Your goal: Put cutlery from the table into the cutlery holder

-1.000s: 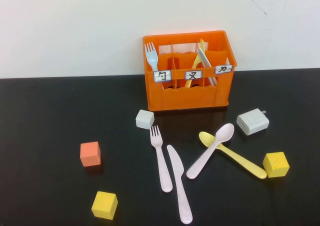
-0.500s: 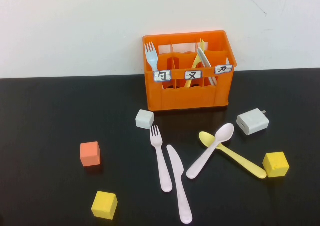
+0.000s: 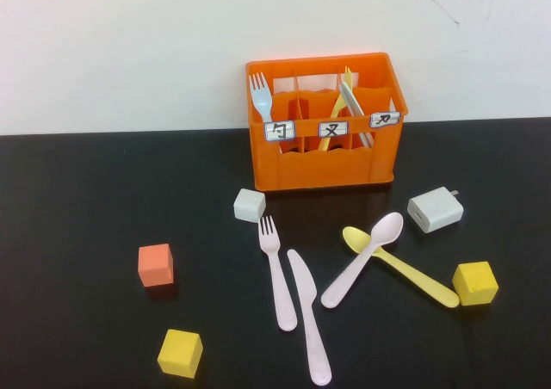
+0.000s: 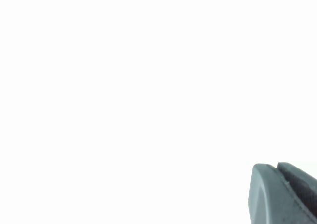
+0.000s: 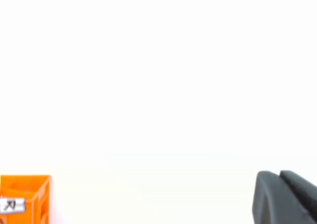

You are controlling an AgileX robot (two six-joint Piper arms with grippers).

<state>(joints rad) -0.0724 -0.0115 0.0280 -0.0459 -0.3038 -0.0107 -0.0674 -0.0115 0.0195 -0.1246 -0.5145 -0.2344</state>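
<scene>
Four pieces of cutlery lie on the black surface [image 3: 86, 200] in front of the orange cutlery holder [image 3: 325, 161], exactly as in both earlier high views; nothing has shifted, so the task has not advanced over this last second; the pale pink fork [image 3: 276, 273] and pale pink knife [image 3: 309, 316] lie side by side, and the pale pink spoon [image 3: 363, 258] crosses over the yellow spoon [image 3: 401, 267] near their bowls; the holder already carries a white fork [image 3: 259, 96] in its left compartment and some yellow and white pieces further right; the left tool [image 4: 285, 194] shows only as a dark edge in its wrist view, shut and holding nothing, out of the high view; the right tool [image 5: 286, 198] is likewise shut and empty, with a corner of the holder in its wrist view; both are still moving, away from the cutlery, so by my reading the first pick is yet to start.
</scene>
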